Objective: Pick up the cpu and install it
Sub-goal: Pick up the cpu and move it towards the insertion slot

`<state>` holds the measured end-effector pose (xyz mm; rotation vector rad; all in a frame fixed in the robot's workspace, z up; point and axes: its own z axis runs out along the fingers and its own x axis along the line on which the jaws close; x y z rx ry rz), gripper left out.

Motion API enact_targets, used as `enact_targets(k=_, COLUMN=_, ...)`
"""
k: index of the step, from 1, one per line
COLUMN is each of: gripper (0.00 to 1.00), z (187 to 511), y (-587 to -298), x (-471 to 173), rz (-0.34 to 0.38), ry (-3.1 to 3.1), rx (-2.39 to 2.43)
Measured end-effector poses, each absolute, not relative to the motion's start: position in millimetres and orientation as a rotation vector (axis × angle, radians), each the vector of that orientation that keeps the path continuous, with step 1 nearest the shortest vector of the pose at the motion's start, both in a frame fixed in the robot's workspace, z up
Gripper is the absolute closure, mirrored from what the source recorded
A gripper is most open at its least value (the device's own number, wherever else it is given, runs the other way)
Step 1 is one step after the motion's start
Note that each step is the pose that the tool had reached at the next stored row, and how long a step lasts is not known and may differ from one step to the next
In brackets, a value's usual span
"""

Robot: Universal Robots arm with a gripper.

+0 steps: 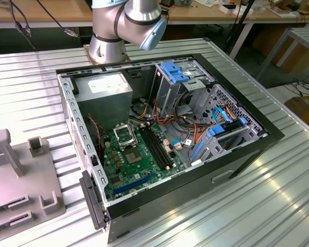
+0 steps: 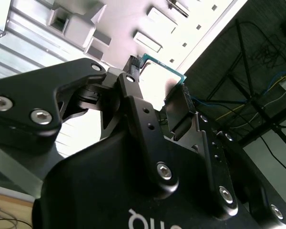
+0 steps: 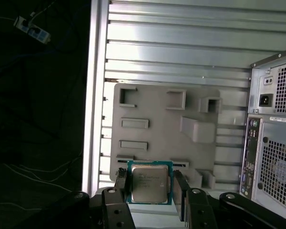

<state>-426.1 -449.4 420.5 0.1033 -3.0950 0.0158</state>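
Fingers (image 3: 181, 195) of the gripper (image 3: 150, 175), two of them, were clamped on opposite edges of the one cpu (image 3: 149, 183) in the first wrist view. The chip's silver-grey top faced the camera and it was held off the grey fixture plate (image 3: 167, 124), over that plate's near edge. Beside the plate stood the vented back of the computer case (image 3: 271, 143).

In the second wrist view the same two fingers (image 2: 178, 107) pinched the cpu (image 2: 159, 76), seen here at a tilt with its green rim, against the pale plate (image 2: 124, 19) behind it.

The exterior view added what the wrist views lacked: one arm (image 1: 126, 23), and one open computer case (image 1: 247, 149) on the exterior view's right of the plate (image 1: 20, 190). Inside the case were one square black socket (image 1: 124, 136), a bank of long memory slots (image 1: 157, 146) and one grey power-supply box (image 1: 103, 95).
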Motion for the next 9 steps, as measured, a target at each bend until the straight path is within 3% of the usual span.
enact_targets(k=9, gripper=0.53, z=420.5, y=-449.5, x=-419.8, rz=0.016, ry=-3.095, rx=0.103)
